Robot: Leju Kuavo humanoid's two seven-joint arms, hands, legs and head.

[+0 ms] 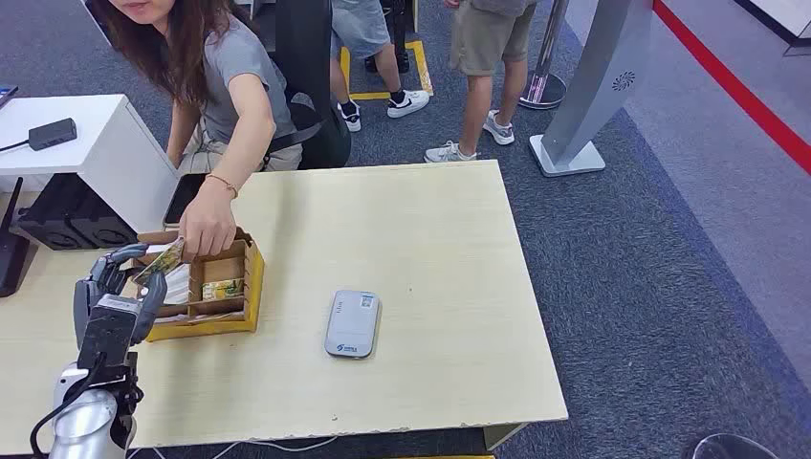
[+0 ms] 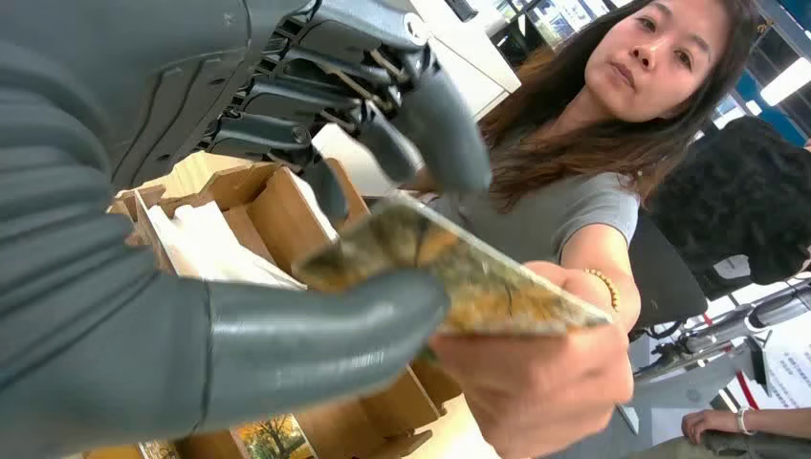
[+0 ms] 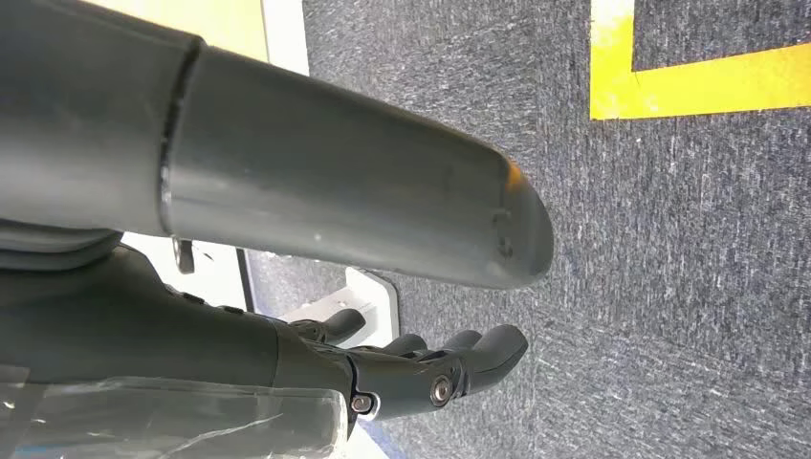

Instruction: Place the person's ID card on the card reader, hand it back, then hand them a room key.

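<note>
Taking a patterned card (image 2: 449,263), your left hand (image 1: 115,296) pinches it while the person's hand (image 1: 208,225) just beyond still has hold; handover to you nearly done, her release remains.

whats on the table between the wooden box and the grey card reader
Nothing: in the head view, bare pale tabletop separates the compartmented wooden organiser box from the flat grey card reader.

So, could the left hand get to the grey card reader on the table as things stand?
Probably not freely: the left hand holds a patterned card that the person's hand also grips, though bare tabletop lies before the grey card reader.
</note>
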